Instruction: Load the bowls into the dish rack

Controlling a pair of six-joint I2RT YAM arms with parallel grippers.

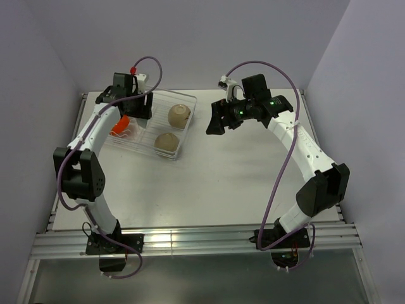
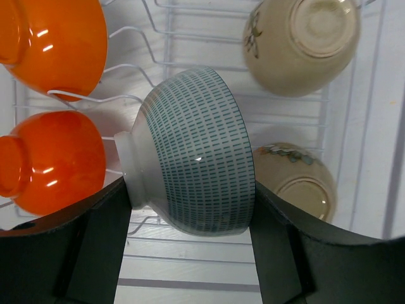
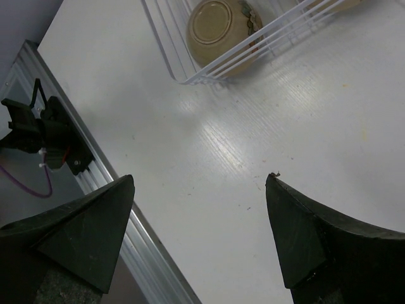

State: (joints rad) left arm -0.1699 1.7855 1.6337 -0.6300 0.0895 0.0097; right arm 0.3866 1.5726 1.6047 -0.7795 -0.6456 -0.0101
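My left gripper [image 2: 188, 193] hangs over the dish rack [image 2: 190, 31], shut on a pale teal patterned bowl [image 2: 193, 149] held on its side above the wires. Its fingers [image 2: 107, 228] press the bowl's foot side and rim side. In the top view this gripper [image 1: 142, 106] covers the teal bowl. Two cream bowls [image 2: 300, 41] [image 2: 297, 180] rest in the rack to the right. An orange bowl [image 2: 54, 161] sits to the left, with a second orange shape [image 2: 54, 44] beyond it. My right gripper [image 1: 214, 123] hovers open and empty over bare table, right of the rack [image 1: 188, 123].
The right wrist view shows one cream bowl [image 3: 221, 25] inside the rack's corner [image 3: 266, 44] and the table's metal edge rail [image 3: 126, 221] below the open gripper [image 3: 199, 183]. Purple walls enclose the table on three sides.
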